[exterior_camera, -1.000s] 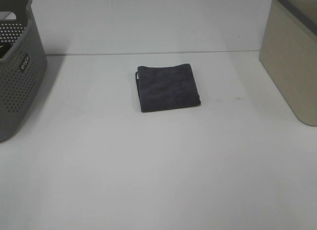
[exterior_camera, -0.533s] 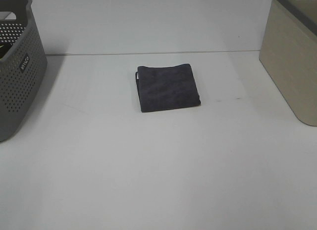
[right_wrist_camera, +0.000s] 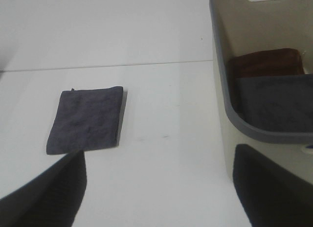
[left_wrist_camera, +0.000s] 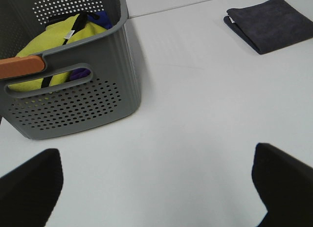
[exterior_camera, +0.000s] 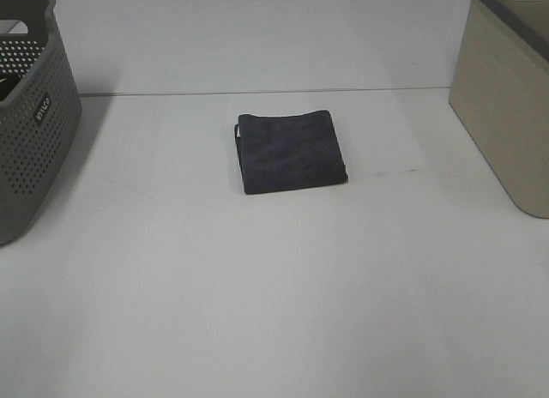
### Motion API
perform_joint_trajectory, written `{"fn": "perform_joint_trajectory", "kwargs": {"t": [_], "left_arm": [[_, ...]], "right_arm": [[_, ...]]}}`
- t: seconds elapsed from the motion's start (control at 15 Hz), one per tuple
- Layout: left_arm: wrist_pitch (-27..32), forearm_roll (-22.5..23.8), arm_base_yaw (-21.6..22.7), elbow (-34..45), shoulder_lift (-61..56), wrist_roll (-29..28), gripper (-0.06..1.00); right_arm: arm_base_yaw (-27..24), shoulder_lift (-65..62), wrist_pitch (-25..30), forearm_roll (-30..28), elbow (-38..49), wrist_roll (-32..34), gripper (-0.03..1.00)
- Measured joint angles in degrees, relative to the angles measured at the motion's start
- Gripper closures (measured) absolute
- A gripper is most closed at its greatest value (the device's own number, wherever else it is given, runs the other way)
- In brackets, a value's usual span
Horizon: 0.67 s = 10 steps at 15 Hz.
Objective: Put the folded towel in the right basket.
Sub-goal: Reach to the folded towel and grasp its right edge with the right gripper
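The grey basket (exterior_camera: 34,132) is wearing a little label with white letters on its side, but it's coming out too small for me to read. That one's sitting at the far left corner of the desk (exterior_camera: 274,295). It's hard plastic with rounded corners, rows of tiny round holes and a slot handle with an orange-brown strip (left_wrist_camera: 22,66) on the rim. Inside, a bright yellow cloth (left_wrist_camera: 54,38) with a black strap is lying crumpled, with a bit of blue showing behind it.

The folded towel (exterior_camera: 292,152) is lying flat around the middle of the desk, a bit toward the far edge. It's a dark grey, fuzzy, roughly square pad with a tiny white tag at its left side, and nothing is touching it.

The right basket (exterior_camera: 497,115) is standing at the far right corner, smooth beige walls with a grey rim. A brown folded cloth (right_wrist_camera: 266,62) and a dark grey one (right_wrist_camera: 274,102) are lying inside.

The left gripper (left_wrist_camera: 156,188) and the right gripper (right_wrist_camera: 161,192) are both hanging over bare desk with their black fingers spread wide, gripping nothing.
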Motion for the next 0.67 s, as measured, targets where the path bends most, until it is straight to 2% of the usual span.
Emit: {"fn": "perform_joint_trajectory", "kwargs": {"t": [0.2, 0.47, 0.53, 0.67], "left_arm": [[0.00, 0.00, 0.00, 0.00, 0.00, 0.00, -0.04], [0.00, 0.00, 0.00, 0.00, 0.00, 0.00, -0.04], [0.00, 0.00, 0.00, 0.00, 0.00, 0.00, -0.04], [0.00, 0.00, 0.00, 0.00, 0.00, 0.00, -0.04]], "right_arm": [[0.00, 16.39, 3.72, 5.44, -10.08, -6.59, 0.21], [1.09, 31.11, 8.42, 11.97, -20.74, -11.80, 0.21], [5.96, 37.70, 8.48, 12.26, -26.07, -12.89, 0.21], [11.46, 45.89, 8.48, 12.32, -31.46, -13.01, 0.21]]}}
